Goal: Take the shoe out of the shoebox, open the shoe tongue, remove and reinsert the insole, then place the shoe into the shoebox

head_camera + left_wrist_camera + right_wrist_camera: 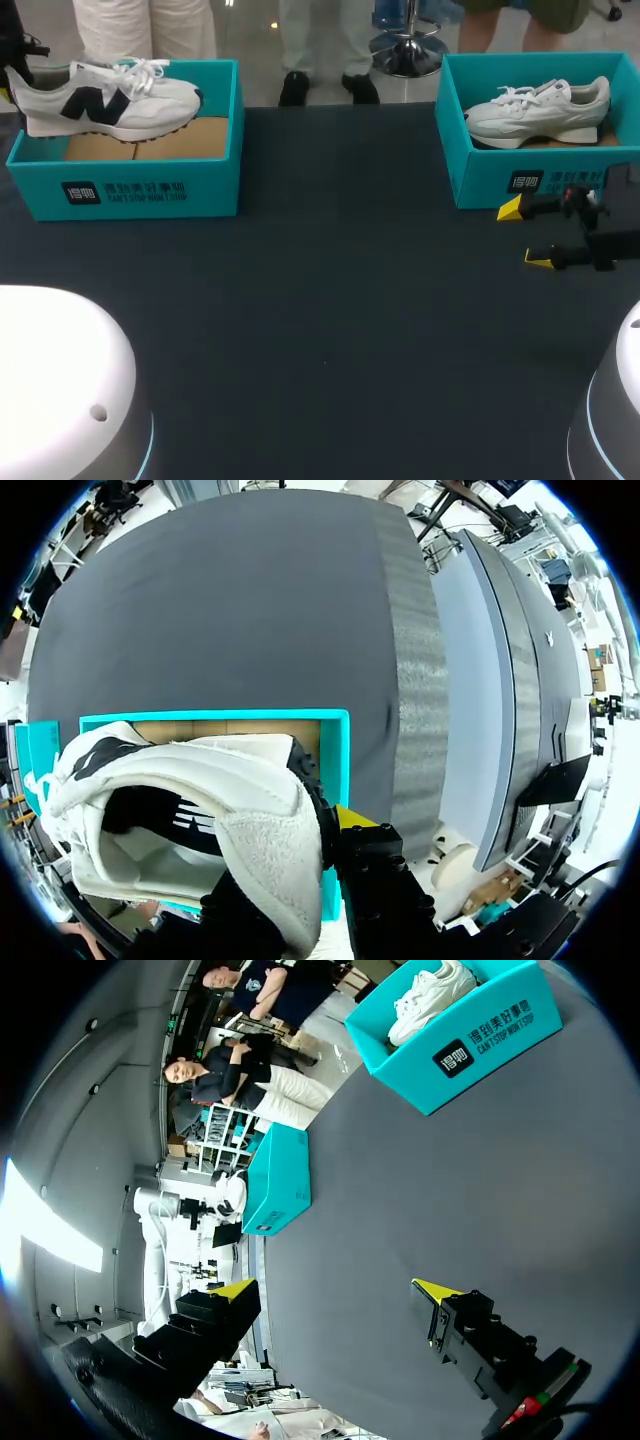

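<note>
A white shoe with a black logo [110, 100] hangs level over the open left teal shoebox [150, 190], its sole just above the box's rim. At the table's far left edge my left gripper [10, 90] is shut on its heel. In the left wrist view the shoe [200, 810] fills the space at the gripper [290, 870], the heel collar is clamped, one yellow fingertip [355, 818] shows, and the shoebox [335, 750] lies below. My right gripper [525, 235] stands open and empty just in front of the right box. In its own view the right gripper [335, 1290] looks across the table to the shoebox [470, 1045].
A second teal box [500, 180] at the back right holds another white shoe [540, 108]. This box [280, 1180] is close beside my right gripper. Dark tabletop [330, 300] stretches between the two boxes and toward the front.
</note>
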